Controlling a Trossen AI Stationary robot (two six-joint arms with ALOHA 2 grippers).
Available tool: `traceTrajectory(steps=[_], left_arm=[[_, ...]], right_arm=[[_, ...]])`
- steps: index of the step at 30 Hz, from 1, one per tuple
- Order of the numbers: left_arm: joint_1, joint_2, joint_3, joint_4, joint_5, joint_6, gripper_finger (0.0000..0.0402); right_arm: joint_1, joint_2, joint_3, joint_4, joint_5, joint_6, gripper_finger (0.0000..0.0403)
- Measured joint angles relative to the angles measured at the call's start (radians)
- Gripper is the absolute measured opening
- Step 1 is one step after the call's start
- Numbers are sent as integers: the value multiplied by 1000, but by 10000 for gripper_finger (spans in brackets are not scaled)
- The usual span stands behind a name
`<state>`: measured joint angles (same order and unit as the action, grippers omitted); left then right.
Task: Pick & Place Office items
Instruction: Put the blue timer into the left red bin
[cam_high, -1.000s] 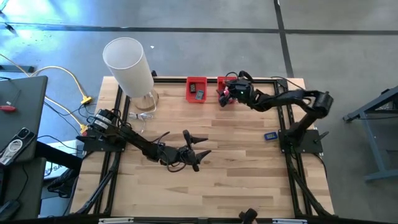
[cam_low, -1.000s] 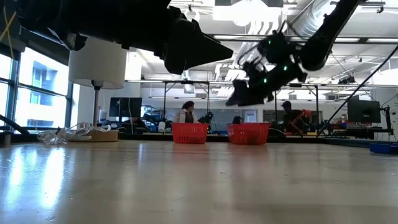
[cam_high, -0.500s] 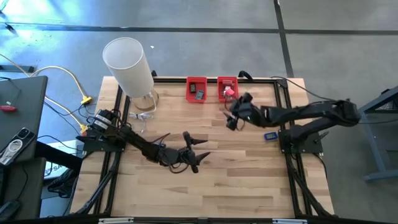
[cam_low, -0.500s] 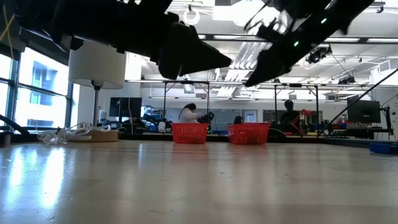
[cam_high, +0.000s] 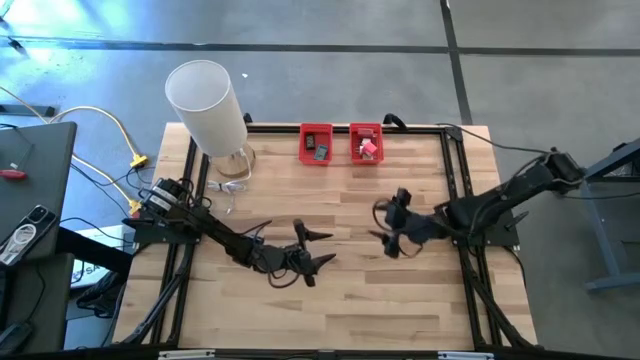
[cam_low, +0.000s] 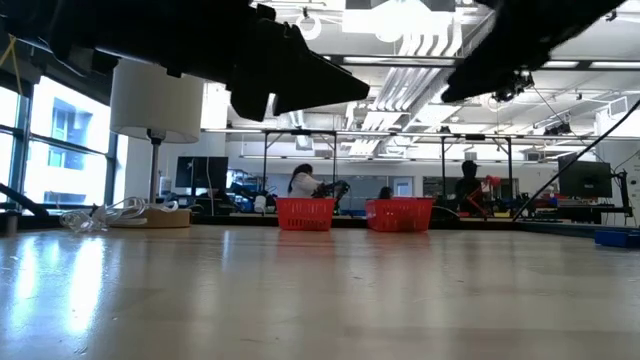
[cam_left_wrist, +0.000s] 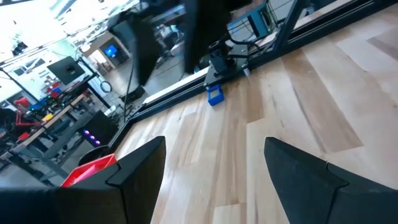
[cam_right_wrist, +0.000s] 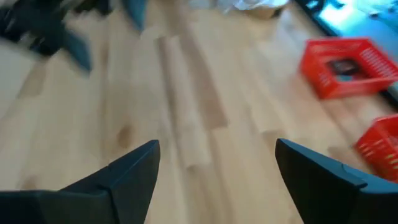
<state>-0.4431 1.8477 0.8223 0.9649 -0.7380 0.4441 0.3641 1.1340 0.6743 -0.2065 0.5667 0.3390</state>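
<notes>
left gripper (cam_high: 312, 262): jaws released, nothing between them; it hangs over the bare middle of the tabletop (cam_high: 340, 315), near our side. We read it as parked clear of the work, waiting.

right gripper (cam_high: 388, 228): jaws released and empty, above open wood on the right-middle, well apart from both bins. We judge it is between items, with nothing to carry.

left bin (cam_high: 316, 143): red, at the far edge; a dark item (cam_high: 320, 152) lies inside. Looks like a sorted piece.

right bin (cam_high: 366, 142): red, just beside the first; a pink-red item (cam_high: 368, 148) lies in it. We think the two bins split items by kind, but we can't confirm the rule.

blue item (cam_left_wrist: 214, 96): sits on the tabletop by the right arm's base, close to the right frame rail, outside both bins. The high view mostly hides it behind the arm. We'd call it the remaining piece; it's on the right arm's side, so that arm is the natural pick.

white cylinder (cam_high: 208, 108): far left corner, off the work zone, not part of the sort.

risk: the blue item sits tight to the rail and base, so the approach angle is cramped.
</notes>
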Motion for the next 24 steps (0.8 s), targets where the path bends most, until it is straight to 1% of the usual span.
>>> traceTrajectory(steps=[2,6,9,12,15,18,24], left_arm=[[-10,0,0,0,0,0,264],[-23,0,0,0,0,0,264],[-30,0,0,0,2,0,264],[-31,0,0,0,3,0,264],[-31,0,0,0,3,0,264],[-31,0,0,0,3,0,264],[-31,0,0,0,4,0,264]], right_arm=[[53,0,0,-41,-1,13,307],[137,1,0,-105,-10,100,307],[185,1,0,-156,-40,171,307],[214,1,0,-187,-85,276,307],[231,1,0,-182,-139,350,307],[242,1,0,-157,-177,344,307],[241,1,0,-65,-181,344,307]])
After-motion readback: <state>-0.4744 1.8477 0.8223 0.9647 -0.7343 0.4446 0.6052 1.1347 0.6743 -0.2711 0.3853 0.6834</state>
